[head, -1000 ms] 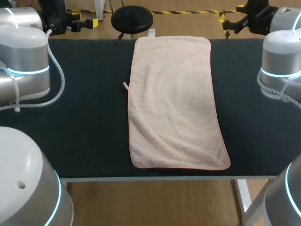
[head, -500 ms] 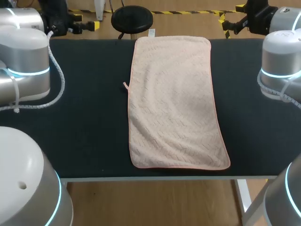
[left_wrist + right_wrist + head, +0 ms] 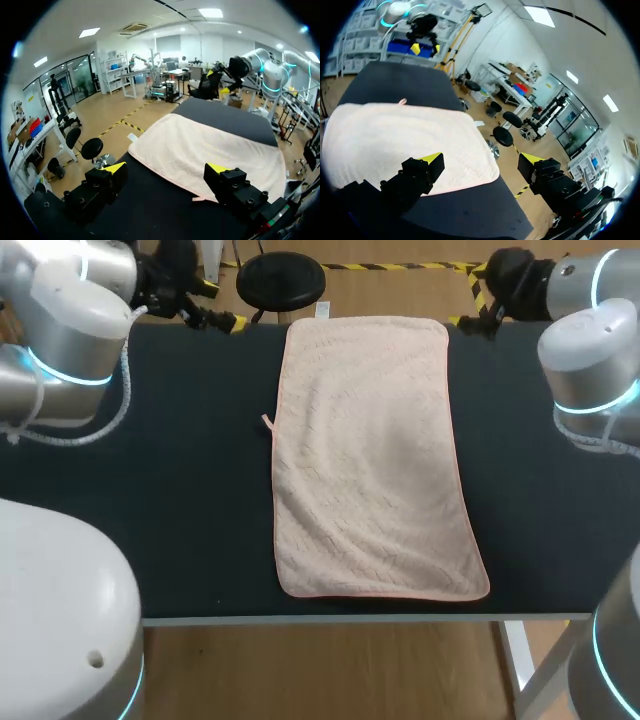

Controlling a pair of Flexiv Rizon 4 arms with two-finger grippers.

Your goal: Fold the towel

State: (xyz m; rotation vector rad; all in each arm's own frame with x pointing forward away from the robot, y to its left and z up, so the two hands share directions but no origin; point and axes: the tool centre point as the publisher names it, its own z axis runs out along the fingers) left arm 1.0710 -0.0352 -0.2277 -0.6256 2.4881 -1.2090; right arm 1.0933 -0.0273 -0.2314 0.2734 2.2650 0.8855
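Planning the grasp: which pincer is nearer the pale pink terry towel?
Right: right pincer is beside the towel's far right corner; left pincer stands farther off the far left.

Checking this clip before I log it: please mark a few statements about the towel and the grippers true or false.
1. The towel lies spread flat on the table. True.
2. The left gripper is shut on the towel. False: it is open and holds nothing.
3. The right gripper is open. True.
4. The towel's small loop sticks out of its right edge. False: it sticks out of the left edge.
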